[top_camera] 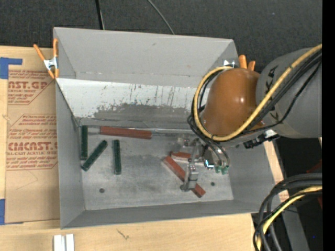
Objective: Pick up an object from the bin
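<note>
Look at the right half of the bin (pixel 141 61): the arm comes in from the right, and its orange cover (pixel 230 101), looped with yellow and black cables (pixel 198 101), hangs above the bin's right side. Below the cover you see the gripper (pixel 189 181) down low over the floor, toward the near right corner. You cannot tell from this view whether the gripper is released or clenched, and nothing can be made out as held in it.

The gripper sits by two red-brown sticks. One slanted red-brown stick (pixel 174 166) lies just to its left, running from far-left to near-right, and it passes under the gripper's tip. The stick's near end shows just to the near right of the tip. A second red-brown stick (pixel 181 155) lies a little farther back, partly covered by the gripper's body.

Well apart from these, a long red stick (pixel 125 133) lies along the foot of the far wall. On the left side you have three dark green sticks: one (pixel 84 143) against the left wall, a slanted one (pixel 94 155) beside it, and an upright-lying one (pixel 116 157) to their right.
</note>
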### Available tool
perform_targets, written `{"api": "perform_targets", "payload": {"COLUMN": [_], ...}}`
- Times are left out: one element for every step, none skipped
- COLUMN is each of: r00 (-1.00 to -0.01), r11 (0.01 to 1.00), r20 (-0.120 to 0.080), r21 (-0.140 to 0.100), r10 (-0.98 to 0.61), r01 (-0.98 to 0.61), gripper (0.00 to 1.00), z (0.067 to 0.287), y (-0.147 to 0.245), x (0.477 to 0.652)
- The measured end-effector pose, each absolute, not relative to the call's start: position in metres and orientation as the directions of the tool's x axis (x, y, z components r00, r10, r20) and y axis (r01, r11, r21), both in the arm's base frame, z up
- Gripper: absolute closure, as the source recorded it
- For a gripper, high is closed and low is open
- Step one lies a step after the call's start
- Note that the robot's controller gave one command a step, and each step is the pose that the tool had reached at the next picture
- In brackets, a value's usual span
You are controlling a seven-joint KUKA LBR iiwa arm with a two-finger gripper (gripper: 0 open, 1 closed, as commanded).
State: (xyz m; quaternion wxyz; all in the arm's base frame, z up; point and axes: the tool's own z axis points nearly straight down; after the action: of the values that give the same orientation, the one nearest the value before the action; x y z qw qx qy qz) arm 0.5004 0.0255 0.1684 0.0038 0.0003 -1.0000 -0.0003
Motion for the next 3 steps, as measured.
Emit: {"api": "perform_targets", "payload": {"r00": [-1.0,-0.999,-0.999], "r11": [1.0,0.999,0.999], "r20": [0.0,0.004,-0.002], "r21": [0.001,0.002,0.001], "r10": [0.0,-0.042,-0.041], "r01": [0.0,-0.042,-0.041], "gripper": [0.0,1.0,0.0], "z": [0.172,0.072,0.07], "y": [0.025,0.002,0.002], "x": [0.502,0.544,0.544]}}
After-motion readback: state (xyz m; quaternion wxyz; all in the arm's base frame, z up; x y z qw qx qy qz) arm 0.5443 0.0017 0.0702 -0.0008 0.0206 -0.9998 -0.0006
